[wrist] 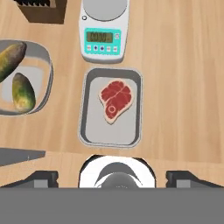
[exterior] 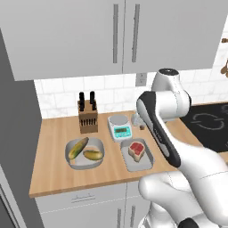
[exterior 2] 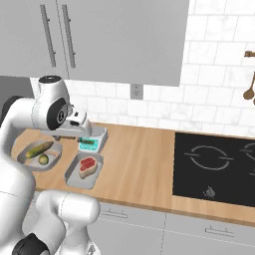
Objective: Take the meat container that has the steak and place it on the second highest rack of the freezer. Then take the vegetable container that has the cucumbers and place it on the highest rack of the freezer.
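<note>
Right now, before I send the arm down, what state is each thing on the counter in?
Gripper: open, above the counter, holding nothing.
Meat container: on the counter, uncovered, steak lying flat inside.
Vegetable container: on the counter, uncovered, two cucumbers inside.
Kitchen scale: platform bare, behind the meat container.
Knife block: upright, handles sticking out.
Upper cabinets: doors shut.

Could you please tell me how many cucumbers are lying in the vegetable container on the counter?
2. The longer cucumber lies along the far side of the vegetable container; the shorter cucumber lies beside it, nearer the counter's front edge. Nothing suggests a hidden third.
</note>
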Controlling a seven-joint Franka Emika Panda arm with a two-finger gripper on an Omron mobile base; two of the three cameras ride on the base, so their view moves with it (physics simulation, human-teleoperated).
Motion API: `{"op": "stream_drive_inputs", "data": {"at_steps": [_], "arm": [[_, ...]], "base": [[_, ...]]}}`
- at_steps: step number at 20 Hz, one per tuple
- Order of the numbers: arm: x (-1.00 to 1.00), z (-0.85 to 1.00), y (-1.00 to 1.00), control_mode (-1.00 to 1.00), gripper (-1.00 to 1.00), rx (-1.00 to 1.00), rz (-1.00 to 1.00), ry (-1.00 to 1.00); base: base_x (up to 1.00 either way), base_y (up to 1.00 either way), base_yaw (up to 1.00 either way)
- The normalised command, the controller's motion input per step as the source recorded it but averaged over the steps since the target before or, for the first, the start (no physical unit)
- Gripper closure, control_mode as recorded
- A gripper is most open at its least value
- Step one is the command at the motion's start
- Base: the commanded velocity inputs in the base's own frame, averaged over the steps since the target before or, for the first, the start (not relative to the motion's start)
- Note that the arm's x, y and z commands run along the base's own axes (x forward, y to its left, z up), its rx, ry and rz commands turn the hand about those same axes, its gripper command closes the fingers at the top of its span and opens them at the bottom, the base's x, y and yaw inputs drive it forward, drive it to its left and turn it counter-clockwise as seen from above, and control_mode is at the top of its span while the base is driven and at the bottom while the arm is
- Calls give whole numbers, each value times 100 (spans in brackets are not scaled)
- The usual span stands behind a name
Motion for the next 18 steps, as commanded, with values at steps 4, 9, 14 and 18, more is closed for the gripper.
{"op": "stream_drive_inputs", "data": {"at_steps": [4, 9, 14, 18], "arm": [[-17, -68, 27, -100, -100, 0, 0, 5], [1, -59, 6, -100, -100, 0, 0, 1], [2, -56, 13, -100, -100, 0, 0, 0], [18, -46, 16, -100, -100, 0, 0, 0]], "base": [[0, 0, 0], [0, 0, 0], [0, 0, 0], [0, 0, 0]]}}
